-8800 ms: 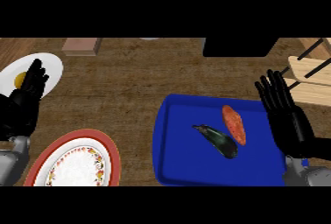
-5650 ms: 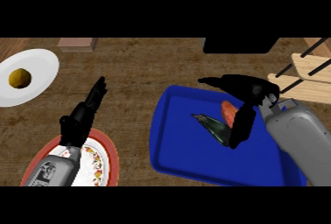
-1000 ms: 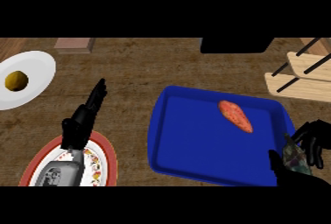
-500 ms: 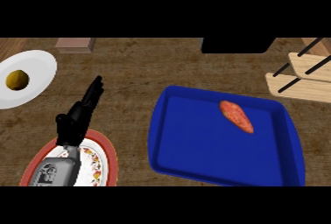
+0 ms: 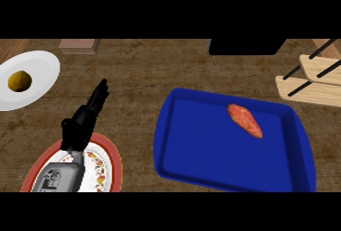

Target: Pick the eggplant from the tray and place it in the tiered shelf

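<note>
Left hand (image 5: pixel 85 118) hangs over the worktop (image 5: pixel 146 81), fingers straight. Blue tray (image 5: pixel 200 167) carries only an orange sweet potato (image 5: pixel 244 120). Eggplant and right hand out of sight; tiered shelf (image 5: pixel 313 83) top right.

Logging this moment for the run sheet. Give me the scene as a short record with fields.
tray: blue, right of centre
in tray: one orange vegetable; no eggplant visible
shelf: wooden, upper right, partly cut off
left hand: open, fingers straight, above patterned plate
right hand: not in view
white plate: upper left, holds a yellow item
</note>
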You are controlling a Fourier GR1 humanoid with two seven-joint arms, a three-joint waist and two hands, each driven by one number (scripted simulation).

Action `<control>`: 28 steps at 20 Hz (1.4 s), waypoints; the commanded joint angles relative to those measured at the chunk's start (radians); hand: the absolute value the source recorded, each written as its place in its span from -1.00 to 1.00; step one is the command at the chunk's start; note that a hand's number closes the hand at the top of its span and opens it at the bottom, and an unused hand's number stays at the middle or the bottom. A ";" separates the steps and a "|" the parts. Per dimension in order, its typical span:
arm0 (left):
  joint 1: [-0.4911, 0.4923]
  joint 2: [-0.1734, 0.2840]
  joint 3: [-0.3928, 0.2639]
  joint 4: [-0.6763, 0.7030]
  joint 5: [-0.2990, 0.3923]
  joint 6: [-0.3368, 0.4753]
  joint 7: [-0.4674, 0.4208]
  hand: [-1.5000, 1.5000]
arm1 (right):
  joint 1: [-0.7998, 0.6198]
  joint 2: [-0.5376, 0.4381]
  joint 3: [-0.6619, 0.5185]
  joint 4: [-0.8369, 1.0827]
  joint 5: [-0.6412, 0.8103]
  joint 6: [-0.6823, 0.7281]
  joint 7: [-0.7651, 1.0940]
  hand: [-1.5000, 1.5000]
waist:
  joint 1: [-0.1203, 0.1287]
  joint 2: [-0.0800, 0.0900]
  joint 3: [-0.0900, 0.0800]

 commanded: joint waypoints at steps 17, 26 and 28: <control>0.000 -0.032 -0.011 -0.012 -0.009 -0.001 0.005 0.00 | -0.067 -0.270 -0.011 0.467 0.113 -0.218 -0.345 1.00 | 0.004 0.002 0.001; 0.036 -0.015 -0.011 -0.041 -0.012 -0.018 -0.002 0.00 | -0.136 -0.301 0.090 0.751 0.245 -0.421 -0.553 1.00 | 0.016 0.003 0.001; 0.006 -0.040 -0.026 0.012 -0.043 0.011 -0.030 0.00 | -0.161 -0.255 0.130 0.845 0.263 -0.499 -0.620 1.00 | 0.017 0.005 0.001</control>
